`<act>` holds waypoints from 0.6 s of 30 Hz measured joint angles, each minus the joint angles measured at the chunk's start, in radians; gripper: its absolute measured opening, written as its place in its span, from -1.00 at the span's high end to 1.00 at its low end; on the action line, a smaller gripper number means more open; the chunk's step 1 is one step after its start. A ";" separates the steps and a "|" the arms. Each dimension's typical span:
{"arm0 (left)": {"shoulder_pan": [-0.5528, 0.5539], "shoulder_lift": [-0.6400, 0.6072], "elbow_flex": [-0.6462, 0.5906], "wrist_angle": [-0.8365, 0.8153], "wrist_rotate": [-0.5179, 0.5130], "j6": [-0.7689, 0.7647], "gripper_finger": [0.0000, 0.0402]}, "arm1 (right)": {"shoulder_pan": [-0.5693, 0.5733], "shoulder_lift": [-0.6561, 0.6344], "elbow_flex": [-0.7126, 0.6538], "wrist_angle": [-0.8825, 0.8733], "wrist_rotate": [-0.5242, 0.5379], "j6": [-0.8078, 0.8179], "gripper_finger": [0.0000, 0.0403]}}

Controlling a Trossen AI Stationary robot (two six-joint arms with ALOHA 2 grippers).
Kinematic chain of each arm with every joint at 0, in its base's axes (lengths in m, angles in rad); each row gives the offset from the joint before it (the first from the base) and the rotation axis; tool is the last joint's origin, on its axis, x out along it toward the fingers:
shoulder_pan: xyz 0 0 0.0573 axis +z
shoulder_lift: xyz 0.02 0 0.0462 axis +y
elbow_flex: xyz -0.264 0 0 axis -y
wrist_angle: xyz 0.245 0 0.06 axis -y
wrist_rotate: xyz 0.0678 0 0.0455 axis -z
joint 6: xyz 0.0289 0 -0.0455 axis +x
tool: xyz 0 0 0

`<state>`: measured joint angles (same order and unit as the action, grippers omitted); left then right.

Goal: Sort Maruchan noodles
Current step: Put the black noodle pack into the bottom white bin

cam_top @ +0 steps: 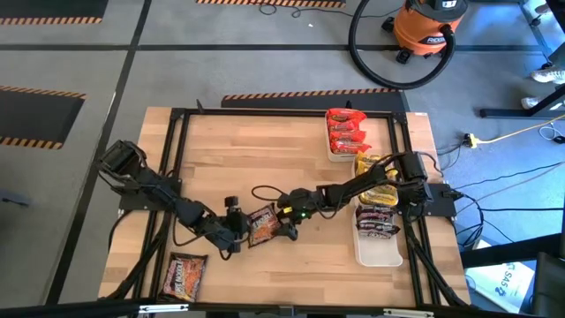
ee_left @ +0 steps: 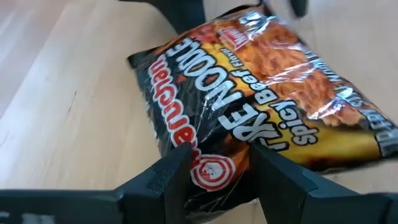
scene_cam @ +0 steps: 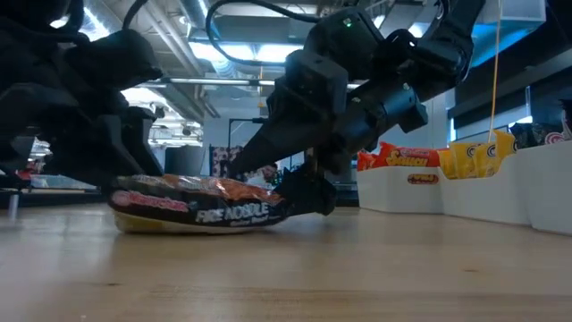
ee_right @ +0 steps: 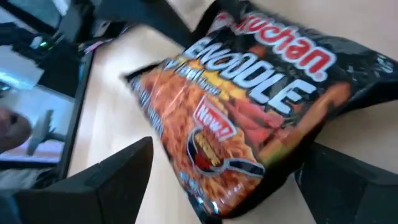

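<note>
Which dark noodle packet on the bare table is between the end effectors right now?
The dark packet mid-table: the left end effector grips one edge and the right end effector stands open at the other. The other dark packet lies alone near the front-left corner.

Overhead, table-level, two close wrist views

arms: two, dark, jointed | cables: black, looping | light: green on right arm | fingers point(ee_left: 168, 180): black, blocky

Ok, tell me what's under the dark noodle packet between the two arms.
The dark Fire Noodle packet rests on the bare wooden table. The left tool grips one end; the open right tool straddles the other. Whatever lies beneath its middle is covered.
</note>
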<state>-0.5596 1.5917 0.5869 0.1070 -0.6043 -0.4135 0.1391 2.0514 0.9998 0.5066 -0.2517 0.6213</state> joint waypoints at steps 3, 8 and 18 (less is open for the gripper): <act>0.007 0.000 0.000 0.015 0.019 0.025 0.20 | -0.001 0.000 0.000 -0.010 0.030 0.009 -0.72; -0.013 -0.019 0.004 0.007 0.040 0.028 0.20 | -0.002 0.000 0.001 -0.029 0.019 0.029 -0.72; -0.103 -0.141 0.049 -0.191 0.069 -0.202 0.20 | -0.036 -0.086 0.003 -0.183 -0.057 0.080 -0.72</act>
<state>-0.6631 1.4504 0.6361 -0.0841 -0.5356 -0.6151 0.1033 1.9652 1.0027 0.3235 -0.3090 0.7017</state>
